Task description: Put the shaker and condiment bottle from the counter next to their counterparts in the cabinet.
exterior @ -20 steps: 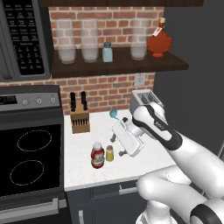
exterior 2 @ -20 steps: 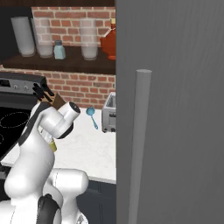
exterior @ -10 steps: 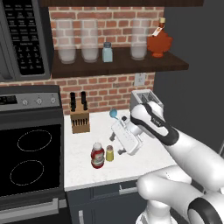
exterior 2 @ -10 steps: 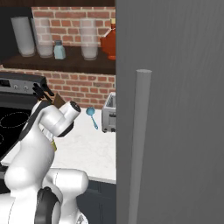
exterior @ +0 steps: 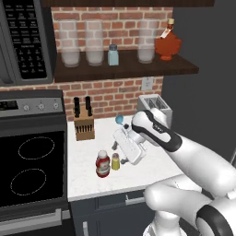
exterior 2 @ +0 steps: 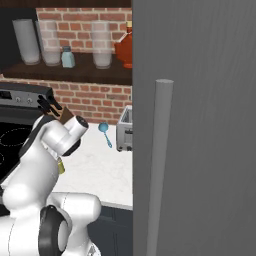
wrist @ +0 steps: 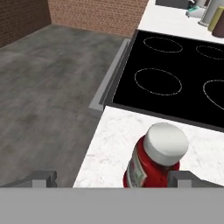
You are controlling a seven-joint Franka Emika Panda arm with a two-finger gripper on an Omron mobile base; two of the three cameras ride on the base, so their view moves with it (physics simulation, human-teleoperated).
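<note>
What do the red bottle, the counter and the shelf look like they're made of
The red bottle: probably glossy plastic, smooth with a soft sheen, with a white cap. The counter: pale stone, perhaps marble, faintly veined and polished. The shelf: dark brown wood, going by its color; no grain is visible.

Bare counter [exterior: 152, 163] right of shaker [exterior: 115, 161] (bottle [exterior: 103, 164] left).

The condiment bottle [exterior: 103, 164] stands on the counter [exterior: 87, 177] just beside the shaker [exterior: 115, 161]; the gripper [exterior: 123, 150] hangs near both, jaws apart
</note>
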